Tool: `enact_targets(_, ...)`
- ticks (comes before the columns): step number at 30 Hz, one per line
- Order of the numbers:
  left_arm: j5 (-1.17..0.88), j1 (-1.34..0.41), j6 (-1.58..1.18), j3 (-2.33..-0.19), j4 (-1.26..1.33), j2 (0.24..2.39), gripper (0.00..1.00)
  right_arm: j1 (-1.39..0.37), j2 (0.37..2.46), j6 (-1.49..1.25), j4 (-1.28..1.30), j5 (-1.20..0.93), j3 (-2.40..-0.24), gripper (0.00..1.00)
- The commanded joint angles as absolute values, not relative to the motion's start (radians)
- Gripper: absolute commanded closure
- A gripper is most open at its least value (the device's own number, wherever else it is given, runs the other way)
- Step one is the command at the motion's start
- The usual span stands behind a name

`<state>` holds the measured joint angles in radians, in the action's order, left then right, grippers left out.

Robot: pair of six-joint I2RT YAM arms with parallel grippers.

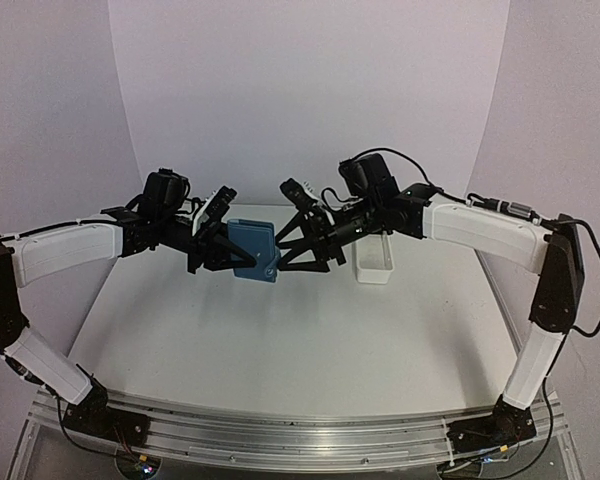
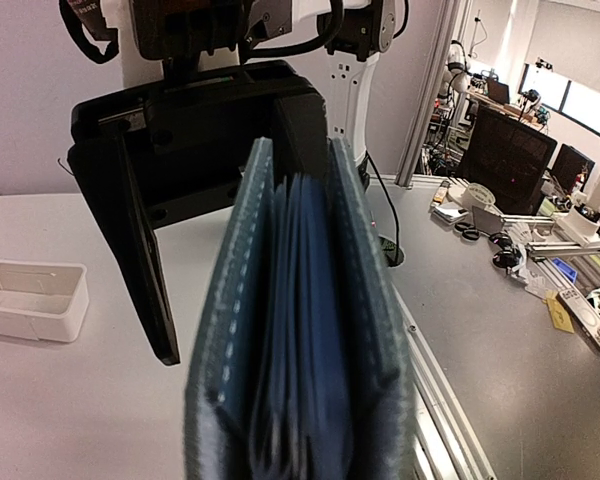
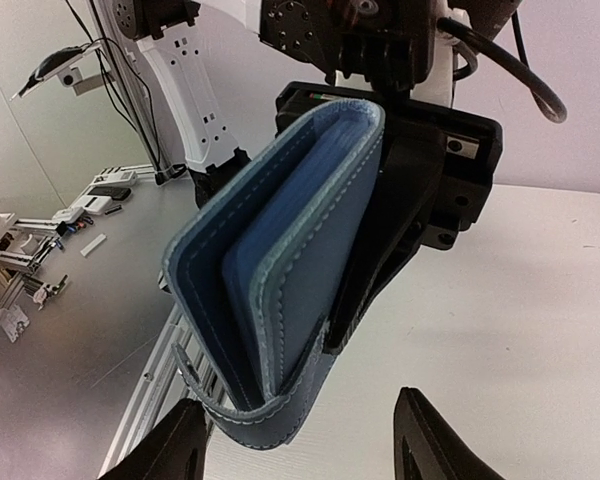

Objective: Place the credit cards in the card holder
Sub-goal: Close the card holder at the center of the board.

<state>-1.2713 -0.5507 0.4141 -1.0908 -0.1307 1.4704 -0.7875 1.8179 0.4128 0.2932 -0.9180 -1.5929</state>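
Observation:
The dark-blue card holder [image 1: 252, 250] is held up above the table between the two arms. My left gripper [image 1: 227, 252] is shut on it; its own fingers are hidden behind the holder in the left wrist view [image 2: 300, 330]. In the right wrist view the holder [image 3: 280, 260] hangs slightly open, with blue pages inside and its snap tab [image 3: 190, 365] wrapped across the opening. My right gripper [image 3: 298, 412] is open, with the holder's right edge at its spread fingertips; one finger [image 2: 130, 240] shows in the left wrist view. No separate credit card is visible.
A long white tray [image 1: 372, 262] stands on the table at the back right, behind the right gripper; it also shows in the left wrist view [image 2: 30, 298]. The aluminium rail [image 1: 280, 430] runs along the table's near edge.

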Motion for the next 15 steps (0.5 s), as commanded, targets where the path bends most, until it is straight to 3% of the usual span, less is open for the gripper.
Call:
enact_targets(1, -1.284, -0.551, 0.404, -1.127, -0.101, 1.454, 1.0, -0.797, 1.825, 0.397, 0.27, -0.954, -1.643, 0.42)
enact_targets(10, -1.255, -0.552, 0.38, -1.124, -0.083, 1.45, 1.0, -0.825, 1.853, 0.366, 0.238, -0.92, -1.658, 0.44)
enact_targets(15, -1.244, -0.552, 0.368, -1.12, -0.081, 1.445, 1.0, -0.828, 1.865, 0.34, 0.225, -0.896, -1.662, 0.51)
